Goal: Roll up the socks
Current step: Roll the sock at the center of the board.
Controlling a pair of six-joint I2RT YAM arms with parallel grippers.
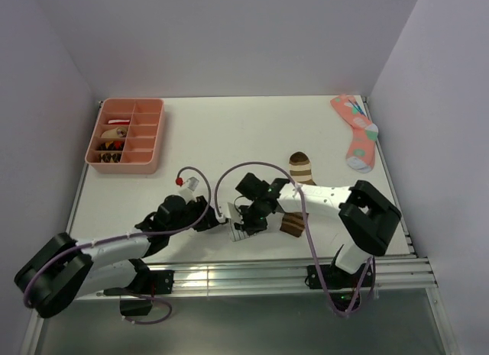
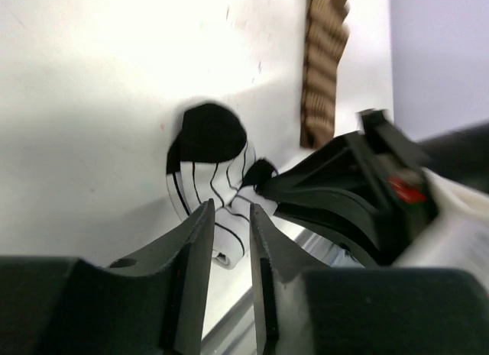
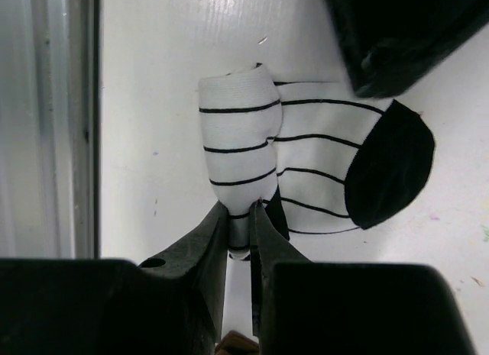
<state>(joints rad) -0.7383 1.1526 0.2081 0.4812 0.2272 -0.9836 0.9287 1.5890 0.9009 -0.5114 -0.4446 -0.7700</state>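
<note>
The white surface is smooth and hard, a plain bed on which limp fabric can be folded over itself. Both arms reach toward its near middle, the left arm from the left and the right arm from the right, so that their tips meet over one sock.

The brown-and-tan striped sock is long and banded. It lies flat just right of the tips, with the right arm crossing above it, and is likely to be rolled second.

The white sock with thin black stripes lies near the front edge between the two tips. It is soft knit, its rounded black toe flat on the surface and its other end turned over into a plump roll.

The right fingers are pressed nearly together, pinching the edge of that roll. I judge this grip holds the turn from springing open. The left fingers stand narrowly apart with sock fabric showing in the gap; whether they grip it cannot be told.
</note>
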